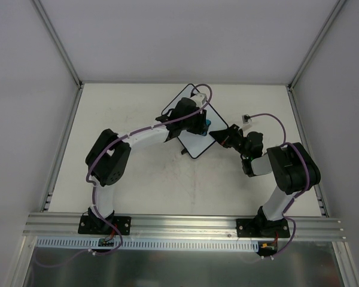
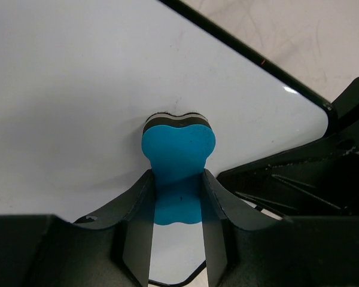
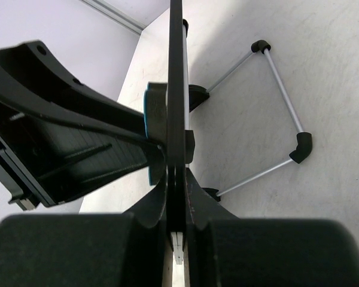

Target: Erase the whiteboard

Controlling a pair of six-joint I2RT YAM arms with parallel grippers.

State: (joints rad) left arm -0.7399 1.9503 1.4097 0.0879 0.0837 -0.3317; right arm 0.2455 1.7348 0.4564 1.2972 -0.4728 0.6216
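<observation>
The whiteboard (image 1: 191, 140) stands tilted at the back middle of the table, one corner pointing forward. Its white face (image 2: 78, 89) shows no marks in the left wrist view. My left gripper (image 1: 197, 122) is shut on a blue bow-tie-shaped eraser (image 2: 178, 149) and holds its dark pad against the board face. My right gripper (image 1: 221, 136) is shut on the board's right edge, which the right wrist view shows edge-on (image 3: 176, 89) between its fingers (image 3: 198, 197). The eraser's blue side (image 3: 148, 119) shows there too, to the left of the board.
A wire stand (image 3: 281, 101) with black end caps sits behind the board. The small white and black part (image 1: 246, 118) right of the board is the camera mount on my right wrist. Grey walls enclose the table on three sides. An aluminium rail (image 1: 185, 224) runs along the front edge.
</observation>
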